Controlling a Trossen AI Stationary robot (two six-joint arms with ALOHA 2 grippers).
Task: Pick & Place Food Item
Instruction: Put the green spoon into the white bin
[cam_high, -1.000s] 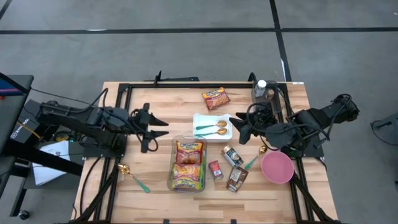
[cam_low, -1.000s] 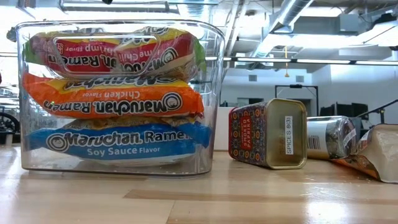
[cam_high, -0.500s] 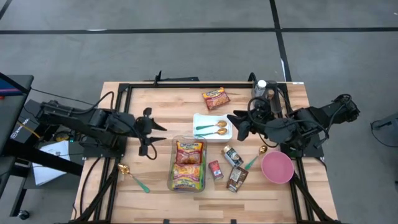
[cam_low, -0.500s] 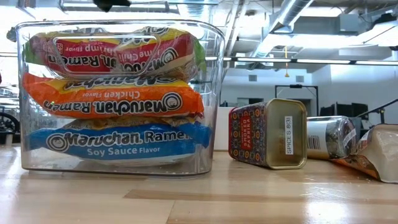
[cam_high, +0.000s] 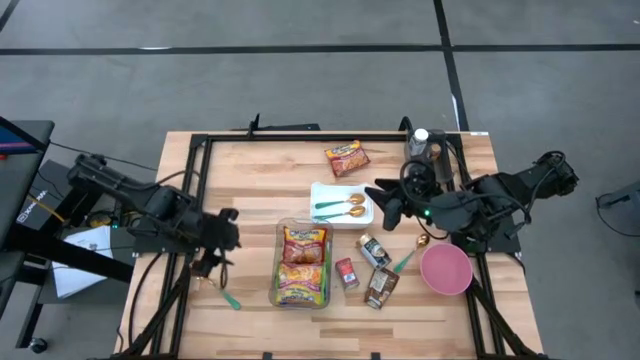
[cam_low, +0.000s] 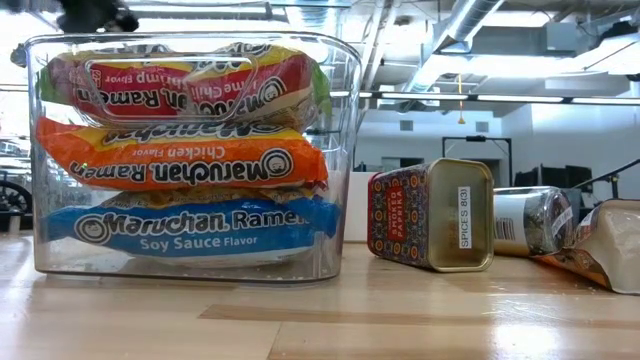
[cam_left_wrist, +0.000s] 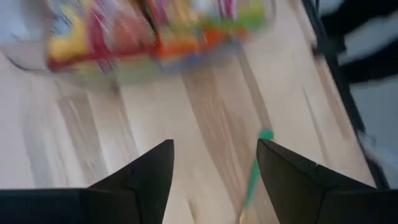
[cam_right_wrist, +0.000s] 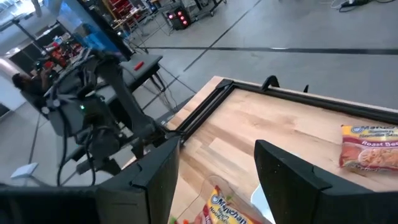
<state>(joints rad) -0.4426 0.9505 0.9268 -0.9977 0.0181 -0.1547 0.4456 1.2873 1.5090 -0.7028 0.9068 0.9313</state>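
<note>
Wooden table (cam_high: 240, 170), largest item. Clear bin (cam_high: 301, 264) sits mid-table toward the front edge, stacked w/ ramen packs. White tray (cam_high: 341, 204) w/ spoons just behind it. Pink bowl (cam_high: 446, 269) near the right edge. Loose ramen packet (cam_high: 346, 158), the likely food item, lies flat near the back edge, apart from everything.

Left gripper (cam_high: 213, 262) hangs low near the left front, above a green-handled spoon (cam_high: 226, 296); fingers apart, nothing between. Right gripper (cam_high: 385, 203) hovers right of the tray, fingers apart, empty.

Packet: prob light, crinkly, slick film, brittle noodle block inside. Best pinch across a short edge or seam, gentle squeeze, else it slips or cracks.
</note>
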